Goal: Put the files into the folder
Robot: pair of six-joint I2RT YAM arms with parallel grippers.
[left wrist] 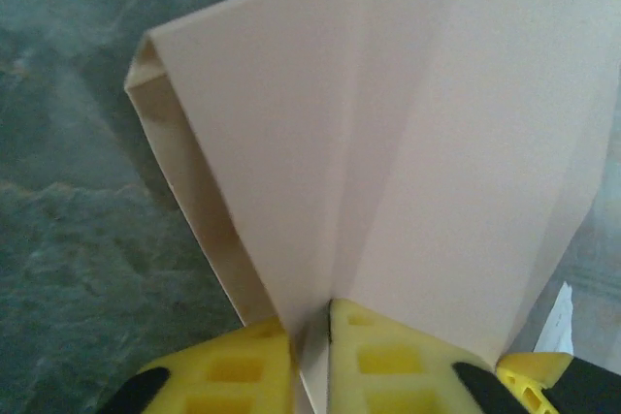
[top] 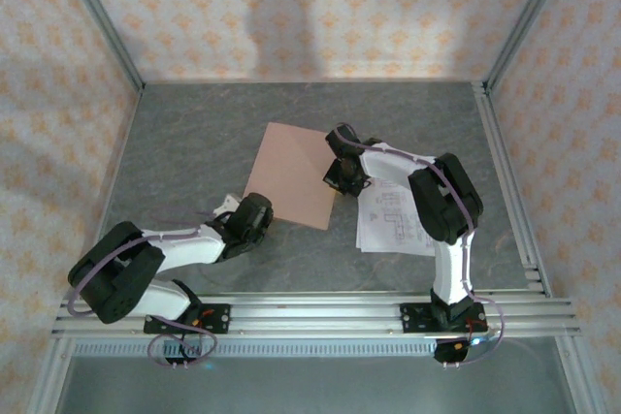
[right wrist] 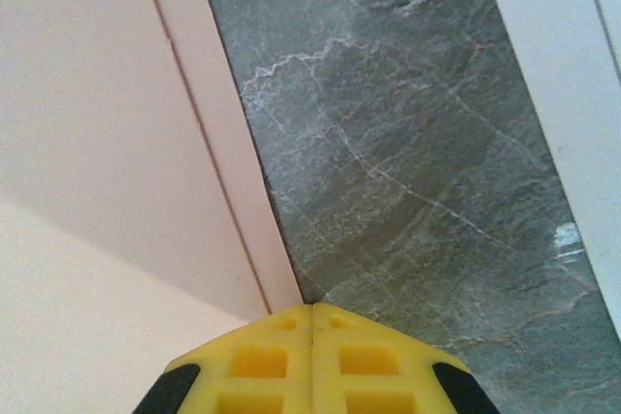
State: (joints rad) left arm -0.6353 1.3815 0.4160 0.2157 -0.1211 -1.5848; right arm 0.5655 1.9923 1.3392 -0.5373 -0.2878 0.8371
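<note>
Top view: folder [top: 287, 168] mid-table; files [top: 388, 230] lie outside it, just right; left gripper [top: 243, 208] at its near corner, right gripper [top: 340, 170] at its right edge | Left wrist: fingers pinch the lifted cover, gap open | Right wrist: fingers pressed together at folder edge, card between them unclear | Progress: opening underway, insertion left.

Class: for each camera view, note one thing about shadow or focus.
Top external: soft dark shadow bands fall on the back wall. Left wrist: the folder shades its own inner fold, and the table looks blurred. Right wrist: the table's veins are sharp, and a diagonal shadow crosses the folder.
</note>
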